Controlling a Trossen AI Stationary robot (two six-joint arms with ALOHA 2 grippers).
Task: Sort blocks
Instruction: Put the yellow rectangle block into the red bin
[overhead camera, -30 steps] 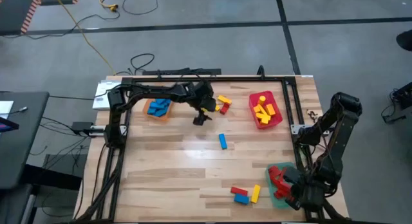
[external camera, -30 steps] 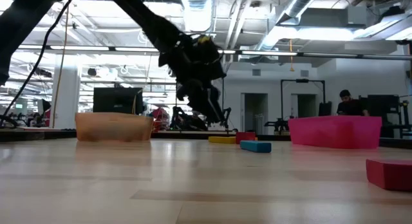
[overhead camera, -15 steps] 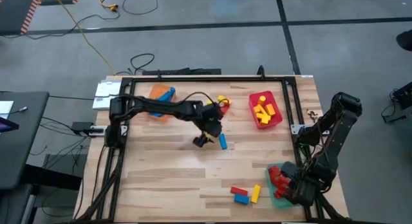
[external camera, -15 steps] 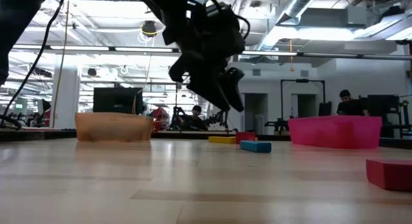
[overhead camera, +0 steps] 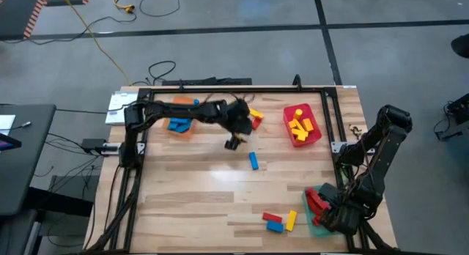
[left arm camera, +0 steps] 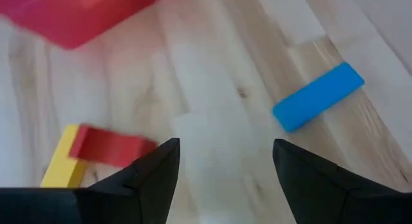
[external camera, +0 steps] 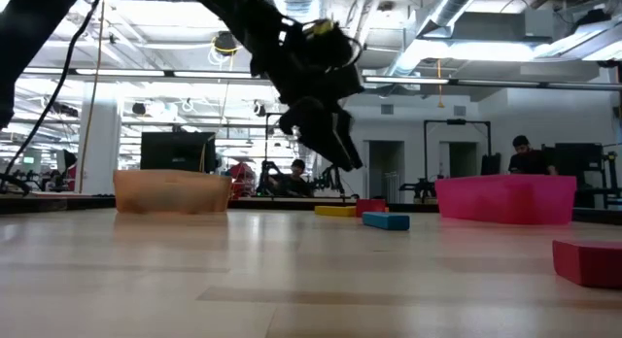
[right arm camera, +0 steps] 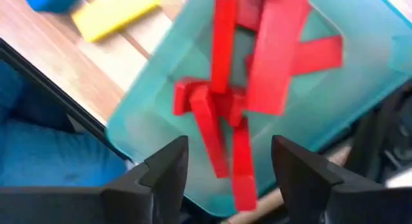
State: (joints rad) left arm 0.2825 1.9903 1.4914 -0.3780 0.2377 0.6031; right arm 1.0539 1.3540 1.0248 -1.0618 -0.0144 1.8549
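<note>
Desk point(overhead camera: 198, 196) first: you have three trays on it, orange point(overhead camera: 181, 127) at ten o'clock, red point(overhead camera: 311, 138) at two, green point(overhead camera: 320, 224) at five. Your left claw point(overhead camera: 231, 142) hangs above the middle with its fingers spread and nothing between them. The lone blue block point(overhead camera: 253, 161) lies on the bare wood just toward five o'clock from that claw, its long axis running nearly twelve to six, tipped slightly toward eleven. A red block point(overhead camera: 257, 122) and a yellow one point(overhead camera: 254, 113) sit touching at one o'clock from the claw. I'd judge the left arm far nearer to the blue block. Your right claw point(right arm camera: 222, 185) hovers over the green tray, fingers apart, holding nothing; red blocks point(right arm camera: 257, 76) lie heaped below it. Three more blocks point(overhead camera: 280, 220) lie beside that tray.
</note>
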